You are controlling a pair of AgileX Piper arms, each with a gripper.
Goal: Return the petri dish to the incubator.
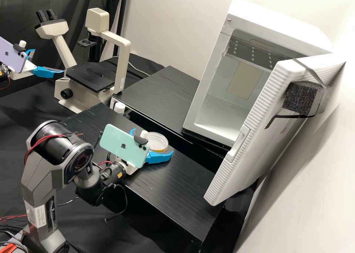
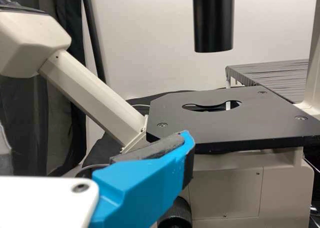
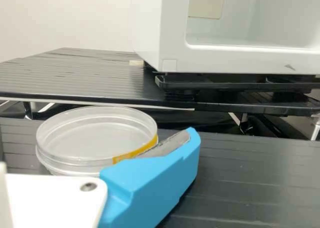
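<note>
**Petri dish (image 1: 158, 139) sat outside the open incubator (image 1: 277, 28), between blue fingers**

The petri dish lay on the lower black platform (image 1: 185, 194) in front of the incubator, outside its chamber (a strip of yellow ran along part of the dish's rim). The right gripper (image 1: 153, 141) was there with it, on the incubator's open side. Its two fingers were at the dish, one to either side. Whether the nearer finger touched the rim, I could not tell.

The incubator's door (image 1: 255, 131) stood wide open, with a dark block (image 1: 300, 98) strapped to its outer face. The incubator rested on a second black platform (image 1: 166, 92), set beyond a gap from the dish.

The left gripper (image 1: 48, 61) was well apart from the incubator, farther from it than the microscope (image 1: 121, 70). It was open, nothing between its fingers.
</note>
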